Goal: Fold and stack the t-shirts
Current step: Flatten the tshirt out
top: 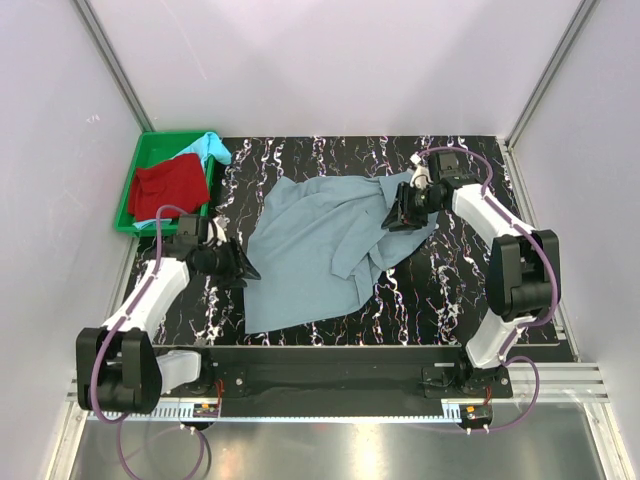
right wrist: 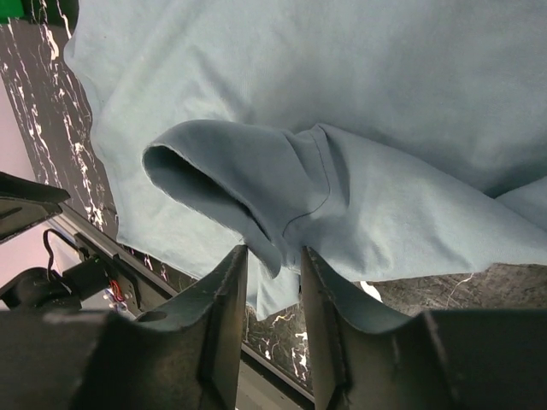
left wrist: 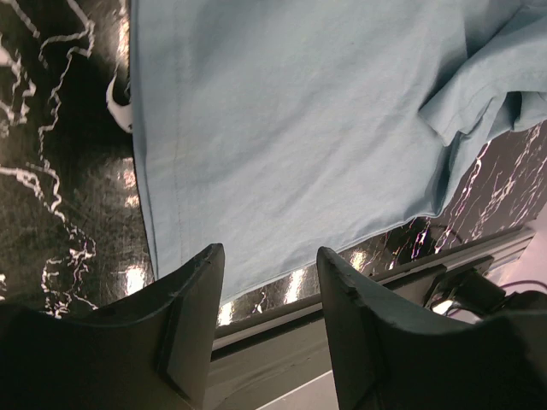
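The large grey-blue t-shirt [top: 320, 250] lies spread and rumpled on the black marbled table. My left gripper [top: 245, 270] is open and empty, just above the shirt's left edge; its wrist view shows the shirt [left wrist: 299, 128] and hem beyond the gripper [left wrist: 269, 252]. My right gripper [top: 395, 218] is at the shirt's upper right. In its wrist view the jaws stand apart around the gripper point [right wrist: 273, 252], with the tip of a raised sleeve fold [right wrist: 248, 179] between the fingertips. The red t-shirt [top: 165, 188] and turquoise t-shirt [top: 212, 148] lie in the green tray.
The green plastic tray [top: 150, 145] sits at the table's back left corner, against the left wall. White walls close in the table on three sides. A metal rail [top: 330, 360] with the arm bases runs along the near edge.
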### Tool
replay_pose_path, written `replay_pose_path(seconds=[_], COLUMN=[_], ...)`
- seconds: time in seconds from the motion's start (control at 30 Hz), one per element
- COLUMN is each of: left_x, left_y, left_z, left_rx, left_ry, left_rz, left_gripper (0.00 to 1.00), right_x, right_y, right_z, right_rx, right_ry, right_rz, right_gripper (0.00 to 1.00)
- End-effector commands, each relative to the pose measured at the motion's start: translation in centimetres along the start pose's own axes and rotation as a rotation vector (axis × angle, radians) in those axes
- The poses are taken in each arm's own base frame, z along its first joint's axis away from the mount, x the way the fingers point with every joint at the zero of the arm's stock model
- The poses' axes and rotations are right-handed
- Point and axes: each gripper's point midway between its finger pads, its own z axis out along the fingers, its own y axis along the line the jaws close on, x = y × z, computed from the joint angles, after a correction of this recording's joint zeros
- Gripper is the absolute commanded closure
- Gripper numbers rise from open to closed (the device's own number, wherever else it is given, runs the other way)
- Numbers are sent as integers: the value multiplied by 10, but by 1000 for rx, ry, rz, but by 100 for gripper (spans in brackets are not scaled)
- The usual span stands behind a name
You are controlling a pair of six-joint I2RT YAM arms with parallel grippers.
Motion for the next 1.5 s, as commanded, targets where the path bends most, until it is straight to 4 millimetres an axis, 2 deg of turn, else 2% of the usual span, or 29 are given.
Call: replay_pose_path(seconds=[0.0,0.27,0.33,0.4,0.5,0.53,0.57,0.67,0.7,0.8,0.93,1.3,1.47], left_x=[6,14,18,25,33,35,38,57,69,86,82,95,88], left_y=[-2,-8,-6,-1,10,15,19,40,48,58,70,67,58], left_z=[-3,-6,-4,-2,2,4,5,14,18,16,0,-12,-8], left_rx=[28,65,64,52,10,-13,-30,-109,-139,-212,-314,-392,-456], left_ry=[-16,-22,-11,-4,-13,-22,-27,-9,22,55,-29,-12,3], left_rz=[-48,-108,-138,-171,-262,-311,-340,-483,-528,-602,-610,-804,-870], left_gripper=[48,48,48,48,49,49,50,51,51,52,53,44,44], right_x=[1,3,-1,0,1,4,5,15,19,31,48,56,60], right_y=[12,15,14,14,18,17,21,16,12,15,9,12,11], right_z=[3,15,17,18,7,4,-8,-26,-29,-38,-40,-45,-46], right_rx=[-41,-47,-40,-41,-17,1,13,93,124,120,129,107,107], right_ry=[13,28,24,35,5,-1,-24,-51,-50,-40,-23,-40,-47], right_rz=[-34,-40,-26,-3,39,78,81,127,139,149,156,148,141], right_gripper=[63,62,71,93,100,100,100,100,100,100,100,100,100])
